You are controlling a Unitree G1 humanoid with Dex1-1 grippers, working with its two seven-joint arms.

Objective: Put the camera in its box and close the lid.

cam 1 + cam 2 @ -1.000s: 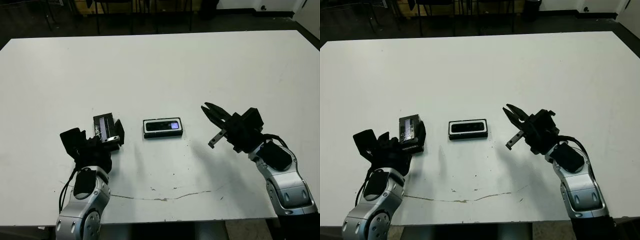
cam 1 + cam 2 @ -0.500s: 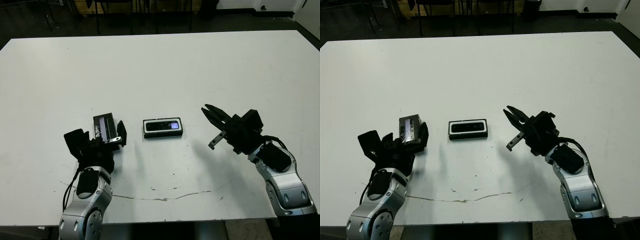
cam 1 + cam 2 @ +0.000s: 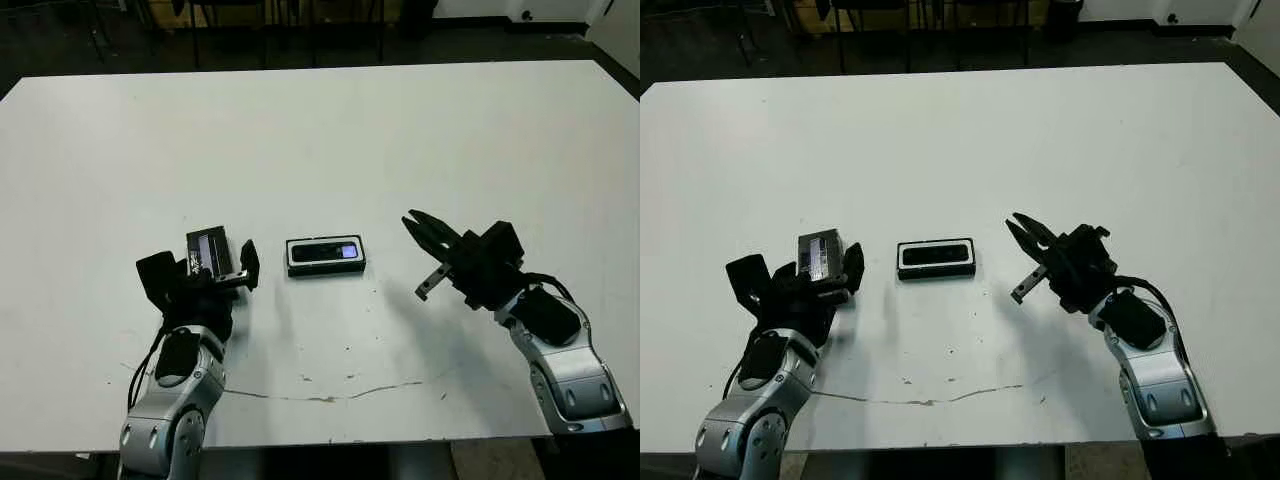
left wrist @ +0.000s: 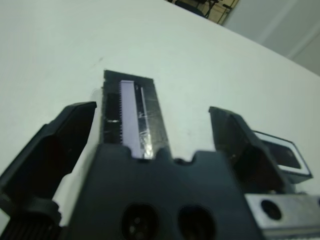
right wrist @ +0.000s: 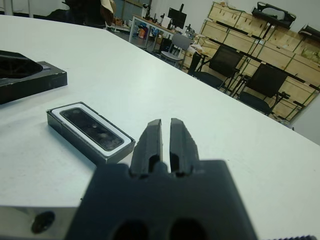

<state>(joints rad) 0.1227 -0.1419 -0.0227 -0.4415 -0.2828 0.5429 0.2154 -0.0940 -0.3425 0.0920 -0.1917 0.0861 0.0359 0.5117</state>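
Note:
The black box with white lining sits mid-table, and the slim camera lies inside it with a bluish reflection on its dark face. To the left of it the black lid with its pale label rests on the table. My left gripper is open, one finger on each side of the lid's near end, with a gap showing on both sides. My right gripper hovers right of the box, fingers shut on nothing. The box and camera lie ahead of it.
A thin dark crack or scratch line runs along the table near its front edge. Chairs and wooden crates stand beyond the far edge. White tabletop stretches behind the box.
My left arm has slid a little to the right and forward, so its fingers now straddle the lid's near end. The lid, the box and my right arm have stayed put.

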